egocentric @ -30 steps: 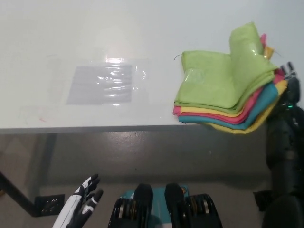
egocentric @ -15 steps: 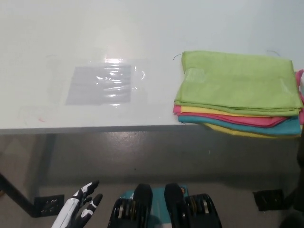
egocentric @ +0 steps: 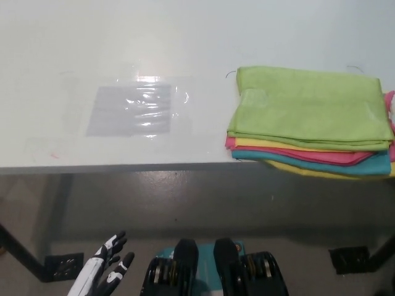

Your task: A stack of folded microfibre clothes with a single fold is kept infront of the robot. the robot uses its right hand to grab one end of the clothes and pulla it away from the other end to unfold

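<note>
A stack of microfibre cloths [egocentric: 311,126] lies on the right part of the white table [egocentric: 111,55], overhanging its front edge. The top cloth is light green [egocentric: 308,111] and lies flat. Under it show yellow, pink and teal layers [egocentric: 321,161]. My white left hand [egocentric: 105,271] rests low at the picture's lower left, below the table, with its fingers apart and nothing in it. My black right arm and hand are out of the picture.
A clear plastic sheet [egocentric: 133,110] lies flat on the table left of the stack. The table's front edge [egocentric: 123,166] runs across the middle. Below it are grey floor and a dark table leg [egocentric: 18,253].
One second ago my right hand held the green cloth's right end lifted and folded over. Now that hand has left the view and the green cloth lies flat. The left hand barely moved.
</note>
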Available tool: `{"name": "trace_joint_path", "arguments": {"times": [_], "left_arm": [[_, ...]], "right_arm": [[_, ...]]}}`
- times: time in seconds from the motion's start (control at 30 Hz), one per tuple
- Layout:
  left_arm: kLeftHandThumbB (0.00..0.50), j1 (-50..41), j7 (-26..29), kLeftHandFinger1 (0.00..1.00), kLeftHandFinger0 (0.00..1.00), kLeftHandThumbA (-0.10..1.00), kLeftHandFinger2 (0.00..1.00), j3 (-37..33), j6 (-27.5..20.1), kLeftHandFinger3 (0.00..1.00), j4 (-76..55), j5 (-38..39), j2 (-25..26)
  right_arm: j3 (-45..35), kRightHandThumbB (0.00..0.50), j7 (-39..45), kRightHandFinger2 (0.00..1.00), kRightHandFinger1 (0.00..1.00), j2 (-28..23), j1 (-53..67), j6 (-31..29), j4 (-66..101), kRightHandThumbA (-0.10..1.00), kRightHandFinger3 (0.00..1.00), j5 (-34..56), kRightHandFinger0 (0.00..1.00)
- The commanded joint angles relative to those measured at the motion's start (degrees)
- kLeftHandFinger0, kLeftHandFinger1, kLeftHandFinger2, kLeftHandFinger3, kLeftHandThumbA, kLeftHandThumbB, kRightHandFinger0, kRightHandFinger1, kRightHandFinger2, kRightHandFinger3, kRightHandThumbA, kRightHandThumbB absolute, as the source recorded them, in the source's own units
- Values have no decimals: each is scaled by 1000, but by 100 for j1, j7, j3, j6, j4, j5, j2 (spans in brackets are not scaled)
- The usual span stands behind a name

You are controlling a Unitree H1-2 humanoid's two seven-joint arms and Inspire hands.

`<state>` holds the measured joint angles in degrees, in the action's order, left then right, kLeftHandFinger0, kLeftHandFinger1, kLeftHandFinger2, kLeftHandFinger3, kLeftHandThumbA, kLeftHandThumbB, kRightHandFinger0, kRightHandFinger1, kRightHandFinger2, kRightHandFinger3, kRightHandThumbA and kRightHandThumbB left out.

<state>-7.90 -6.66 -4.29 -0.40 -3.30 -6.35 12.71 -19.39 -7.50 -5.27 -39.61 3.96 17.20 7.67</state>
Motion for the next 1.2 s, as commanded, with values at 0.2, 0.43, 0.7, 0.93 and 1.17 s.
{"name": "trace_joint_path", "arguments": {"times": [0.2, 0.43, 0.7, 0.93, 1.17], "left_arm": [[241, 250, -134, 1000, 1000, 986, 1000, 118, -761, 1000, 113, 428, 24], [292, 301, -223, 1000, 1000, 1000, 1000, 202, -1087, 1000, 174, 875, -150], [327, 349, -297, 1000, 1000, 1000, 1000, 202, -1166, 1000, 191, 974, -187], [306, 359, -345, 1000, 1000, 1000, 1000, 197, -1126, 1000, 136, 1011, -155], [284, 403, -383, 1000, 1000, 1000, 1000, 174, -1106, 1000, 143, 1033, -188]], "right_arm": [[2358, 176, 937, 1000, 1000, 267, 2546, 298, 2406, 970, 1000, -573, 1000], [2804, 121, 947, 1000, 1000, -42, 3732, -458, 1225, 1000, 1000, -968, 1000], [2870, 78, 1015, 1000, 1000, -157, 4172, -717, 135, 945, 1000, -924, 1000], [2822, 79, 1122, 1000, 1000, -186, 4276, -807, -607, 993, 1000, -846, 1000], [2800, 79, 1304, 1000, 1000, -271, 4184, -730, -1310, 1000, 1000, -813, 1000]]}}
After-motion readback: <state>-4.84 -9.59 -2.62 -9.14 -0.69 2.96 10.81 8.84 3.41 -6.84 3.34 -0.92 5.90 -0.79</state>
